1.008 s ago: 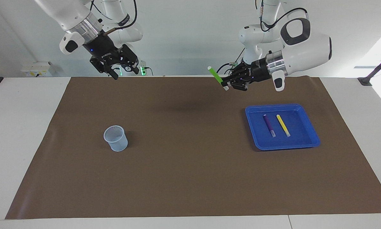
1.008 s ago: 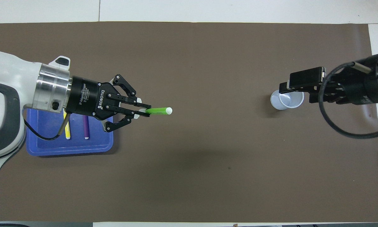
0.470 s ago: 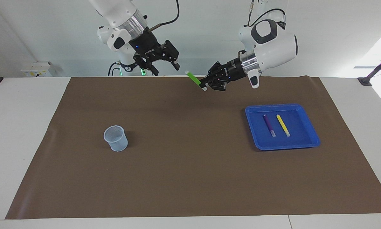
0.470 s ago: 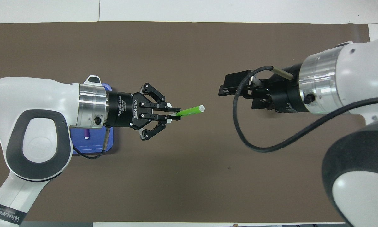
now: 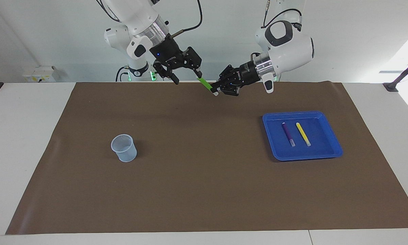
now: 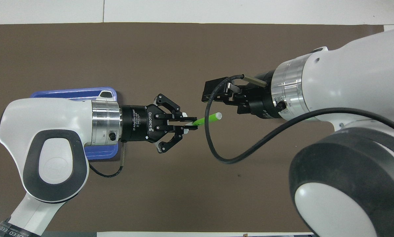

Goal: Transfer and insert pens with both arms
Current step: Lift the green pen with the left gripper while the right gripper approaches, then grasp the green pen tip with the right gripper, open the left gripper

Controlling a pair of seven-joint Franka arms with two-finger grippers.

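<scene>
My left gripper (image 5: 215,90) is clamped on the green pen (image 5: 202,82), up over the mat (image 5: 204,190) mid-table. My right gripper (image 5: 187,75) is spread open, right at the pen's free end. Purple pen (image 5: 287,133) and yellow pen (image 5: 302,133) lie in the blue tray (image 5: 330,153); cup (image 5: 124,147) sits toward the right arm's end.

Two pens (image 5: 296,134) lie in the tray (image 5: 330,149) toward the left arm's end; the cup (image 5: 124,148) stands toward the right arm's.
</scene>
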